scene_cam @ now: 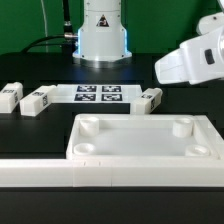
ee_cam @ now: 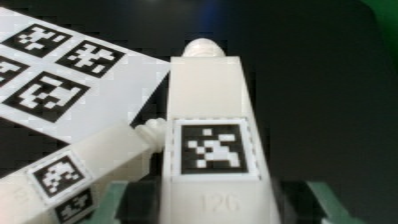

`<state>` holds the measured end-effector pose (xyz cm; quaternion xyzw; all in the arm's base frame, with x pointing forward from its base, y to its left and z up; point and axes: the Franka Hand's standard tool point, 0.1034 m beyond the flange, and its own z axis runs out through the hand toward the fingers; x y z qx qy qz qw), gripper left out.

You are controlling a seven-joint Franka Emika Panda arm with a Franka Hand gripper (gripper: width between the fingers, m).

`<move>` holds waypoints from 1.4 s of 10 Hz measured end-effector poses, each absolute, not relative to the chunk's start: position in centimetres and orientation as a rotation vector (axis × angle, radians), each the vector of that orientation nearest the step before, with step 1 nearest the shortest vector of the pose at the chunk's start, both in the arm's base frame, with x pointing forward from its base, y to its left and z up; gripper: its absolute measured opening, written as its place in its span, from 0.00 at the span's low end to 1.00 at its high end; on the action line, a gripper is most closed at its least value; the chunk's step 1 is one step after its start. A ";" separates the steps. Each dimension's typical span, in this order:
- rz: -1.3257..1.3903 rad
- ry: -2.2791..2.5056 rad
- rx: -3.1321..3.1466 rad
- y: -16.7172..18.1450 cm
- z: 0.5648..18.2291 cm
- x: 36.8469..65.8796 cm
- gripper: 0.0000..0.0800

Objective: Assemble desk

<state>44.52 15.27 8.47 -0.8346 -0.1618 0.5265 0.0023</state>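
We see one leg (ee_cam: 210,130) pinched near one end between the jaws of the gripper (ee_cam: 210,199), close to the marker board (ee_cam: 50,62). The panel (scene_cam: 140,140) lies sockets up on the table (scene_cam: 40,135). Held so far back, the leg could pivot, slip, or knock the loose leg (ee_cam: 80,170) just beside it

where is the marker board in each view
exterior view: the marker board lies mid-picture, beyond the desk panel.
wrist view: the marker board runs off the frame's corner, beside the gripped leg in the pincer.
shared landmark: the loose leg lying beside the board in both views.
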 end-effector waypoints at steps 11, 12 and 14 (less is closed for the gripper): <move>0.822 -0.471 -2.938 14.0 12.4 51.8 0.36; 0.729 -0.468 -2.962 14.0 12.4 52.2 0.36; 0.517 -0.464 -2.996 13.4 13.2 53.3 0.36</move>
